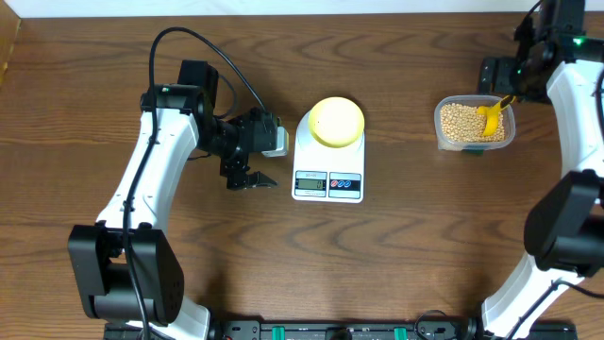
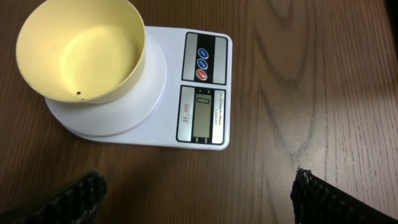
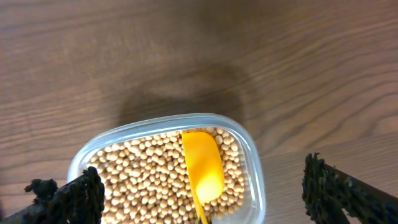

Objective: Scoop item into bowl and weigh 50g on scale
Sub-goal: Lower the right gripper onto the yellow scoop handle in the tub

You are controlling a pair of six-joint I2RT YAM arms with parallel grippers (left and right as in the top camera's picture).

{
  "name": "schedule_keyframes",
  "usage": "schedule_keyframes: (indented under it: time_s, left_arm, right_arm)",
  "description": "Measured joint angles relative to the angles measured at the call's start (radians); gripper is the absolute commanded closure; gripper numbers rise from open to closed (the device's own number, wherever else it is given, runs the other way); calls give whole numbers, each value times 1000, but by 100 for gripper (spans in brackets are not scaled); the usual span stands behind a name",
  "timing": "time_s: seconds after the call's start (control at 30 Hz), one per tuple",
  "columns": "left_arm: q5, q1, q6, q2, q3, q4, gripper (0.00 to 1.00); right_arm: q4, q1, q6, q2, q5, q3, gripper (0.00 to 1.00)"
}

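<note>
Item [image 1: 462,121]: small round tan grains, heaped loose in a clear rounded-square container [image 1: 475,147] toward the far right corner of the table [image 1: 425,255]. Lying on the heap, a yellow scoop [image 1: 491,115], cup end down among the grains at the container's right side, handle slanting up toward the far right. In the right wrist view, same grains [image 3: 143,171] spread nearly wall to wall inside the container [image 3: 249,146], scoop [image 3: 202,165] resting on top.

Near the middle of the table, closer to the far edge than the near one: white scale [image 1: 327,170], display and buttons along its near edge. Upright on its round platform [image 2: 106,118], the pale-yellow bowl [image 1: 336,121]. From the left wrist, one small dark speck [image 2: 78,94] low on the inner wall of the bowl [image 2: 81,50]. Grey display [image 2: 203,115] reading 0, three round buttons [image 2: 203,62] beside it.

Left gripper [image 1: 250,181] just left of the scale, over bare wood, jaws spread wide, gripping nothing, touching neither scale nor bowl.

Right gripper [image 3: 202,196] at the far side of the container, jaws likewise wide apart, one dark finger to each side, closed on nothing. Scoop handle running back between them, ungripped.
</note>
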Motion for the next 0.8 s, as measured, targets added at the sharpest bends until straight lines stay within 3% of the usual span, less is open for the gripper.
schedule_keyframes:
  time_s: [0.17, 0.3, 0.47, 0.53, 0.7, 0.8]
  left_arm:
    - [0, 0, 0, 0, 0, 0, 2]
    - [0, 0, 0, 0, 0, 0, 3]
    - [0, 0, 0, 0, 0, 0, 3]
    - [0, 0, 0, 0, 0, 0, 2]
    - [0, 0, 0, 0, 0, 0, 2]
    - [0, 0, 0, 0, 0, 0, 3]
  right_arm:
    - [0, -1, 26, 21, 0, -4, 20]
    - [-2, -1, 61, 22, -1, -4, 43]
    - [-30, -1, 82, 22, -1, -4, 39]
    - [-38, -1, 82, 22, 0, -4, 47]
    - [-53, -1, 77, 22, 0, -4, 55]
    - [-55, -1, 70, 22, 0, -4, 65]
